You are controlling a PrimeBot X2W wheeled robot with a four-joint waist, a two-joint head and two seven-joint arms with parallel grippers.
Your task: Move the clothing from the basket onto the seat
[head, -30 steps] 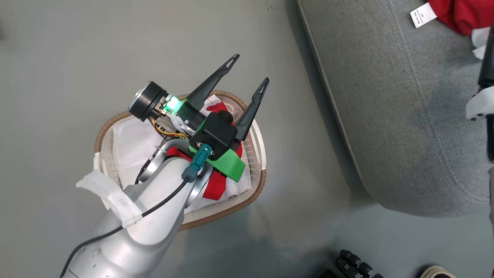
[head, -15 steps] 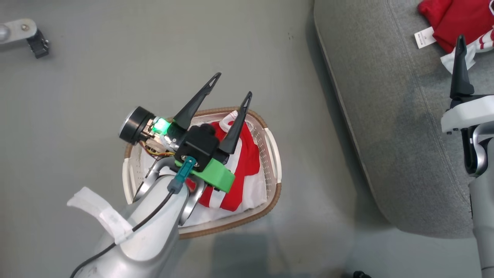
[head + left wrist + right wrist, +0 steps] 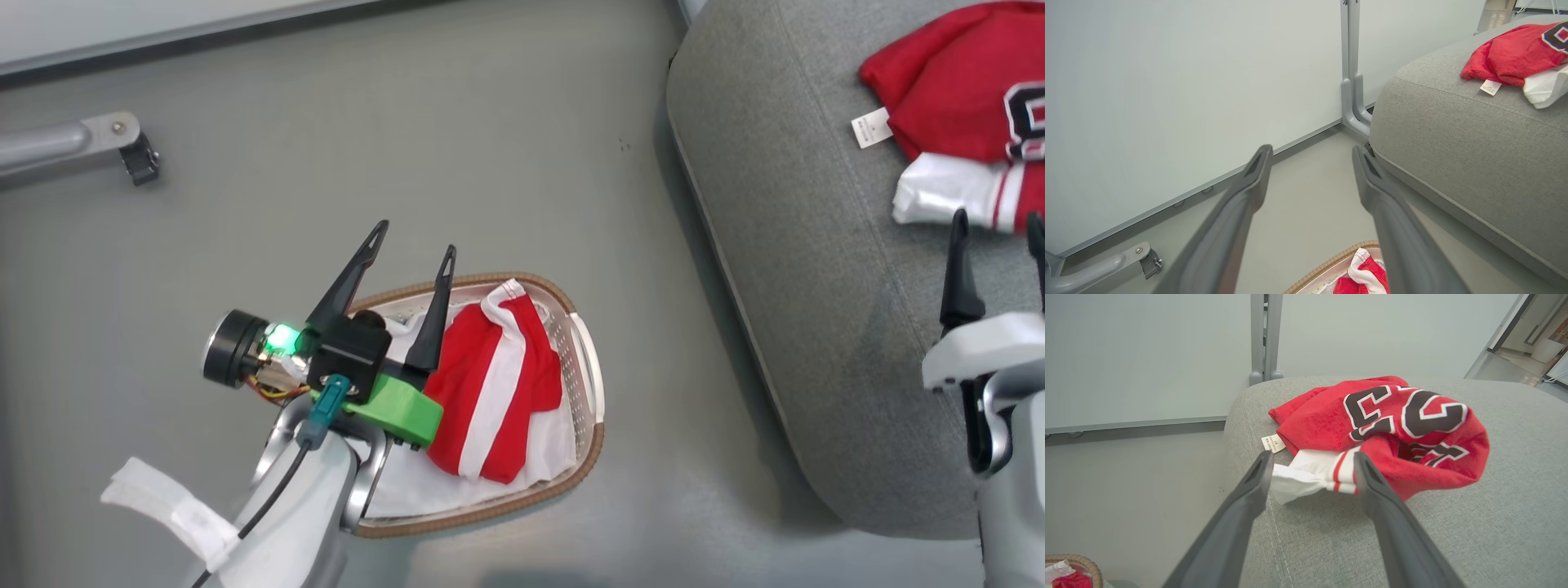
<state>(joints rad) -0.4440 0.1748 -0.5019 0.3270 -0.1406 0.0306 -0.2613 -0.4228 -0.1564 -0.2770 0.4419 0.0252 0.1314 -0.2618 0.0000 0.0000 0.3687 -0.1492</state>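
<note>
Grey floor [image 3: 506, 147], pale wall [image 3: 1167, 81], grey metal post [image 3: 1349, 61]

grey woven cloth seat [image 3: 816, 286], perforated plastic basket [image 3: 589, 384] with woven-look rim, matt floor [image 3: 408, 122].

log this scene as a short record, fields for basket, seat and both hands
basket: on the floor, holds a red striped garment on a white liner sheet
seat: grey, red numbered jersey lies on it
left hand: open, empty, above the basket
right hand: open, empty, above the seat beside the jersey
task state: partly done, basket garment not yet moved
</note>
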